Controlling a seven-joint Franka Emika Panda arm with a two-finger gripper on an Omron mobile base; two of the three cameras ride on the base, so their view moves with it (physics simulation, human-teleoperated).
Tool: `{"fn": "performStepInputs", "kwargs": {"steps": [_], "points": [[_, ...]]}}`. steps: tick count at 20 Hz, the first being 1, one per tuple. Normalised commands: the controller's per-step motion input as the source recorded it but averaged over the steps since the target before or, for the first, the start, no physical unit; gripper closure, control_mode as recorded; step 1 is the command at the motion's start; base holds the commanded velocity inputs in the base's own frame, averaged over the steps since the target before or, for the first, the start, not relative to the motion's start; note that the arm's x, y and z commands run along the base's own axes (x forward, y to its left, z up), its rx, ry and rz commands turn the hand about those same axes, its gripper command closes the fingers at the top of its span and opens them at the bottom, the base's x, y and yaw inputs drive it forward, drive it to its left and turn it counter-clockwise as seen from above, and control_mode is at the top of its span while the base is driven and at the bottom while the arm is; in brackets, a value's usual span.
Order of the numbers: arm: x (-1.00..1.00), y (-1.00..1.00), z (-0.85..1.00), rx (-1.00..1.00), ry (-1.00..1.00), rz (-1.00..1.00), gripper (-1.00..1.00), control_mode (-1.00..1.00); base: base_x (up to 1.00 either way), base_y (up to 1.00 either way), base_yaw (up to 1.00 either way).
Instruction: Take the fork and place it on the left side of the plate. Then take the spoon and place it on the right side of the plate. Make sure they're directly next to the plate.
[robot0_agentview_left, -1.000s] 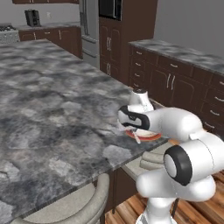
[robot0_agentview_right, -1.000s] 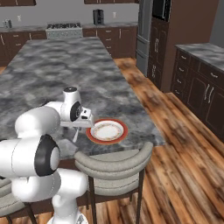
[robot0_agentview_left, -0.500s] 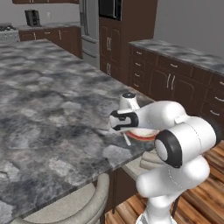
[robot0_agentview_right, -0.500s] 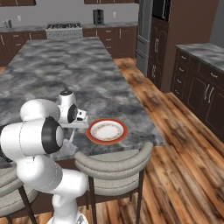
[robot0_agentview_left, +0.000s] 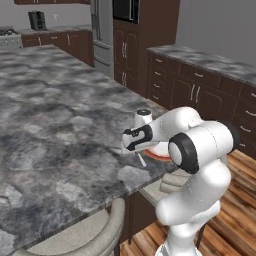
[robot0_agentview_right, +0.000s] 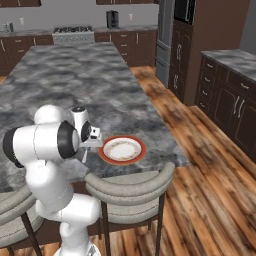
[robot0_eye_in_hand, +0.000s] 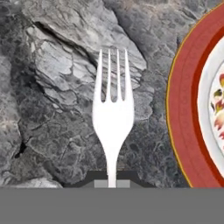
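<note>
Pincer (robot0_eye_in_hand: 112, 180) pinched on the fork (robot0_eye_in_hand: 112, 127) by its handle, tines pointing away over the desk (robot0_eye_in_hand: 52, 87); plate (robot0_eye_in_hand: 197, 109) just right of it. Since the earlier frame the gripper has barely moved, still beside the plate

The arm's gripper (robot0_agentview_left: 136, 148) points down over the grey marble counter (robot0_agentview_left: 55, 125) near its edge, a thin fork (robot0_agentview_left: 141, 159) slanting below it, just left of the partly hidden red-rimmed plate (robot0_agentview_left: 156, 156).
</note>
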Motion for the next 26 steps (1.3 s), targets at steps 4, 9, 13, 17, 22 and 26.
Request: {"fn": "performStepInputs", "kwargs": {"steps": [4,9,13,17,22,26], "points": [[0.34,0.14,-0.26,0.00,-0.01,0.03,1.00,-1.00,0.00,0.00,0.00],[0.33,0.01,-0.25,0.00,0.00,0.13,1.00,-1.00,0.00,0.00,0.00],[0.31,0.00,-0.22,0.00,0.00,0.15,1.00,-1.00,0.00,0.00,0.00],[0.31,0.06,-0.19,0.00,0.00,0.08,1.00,-1.00,0.00,0.00,0.00],[0.13,0.00,-0.08,0.00,0.00,0.04,-1.00,-1.00,0.00,0.00,0.00],[0.01,0.01,0.08,0.00,0.00,0.01,-1.00,-1.00,0.00,0.00,0.00]]}}
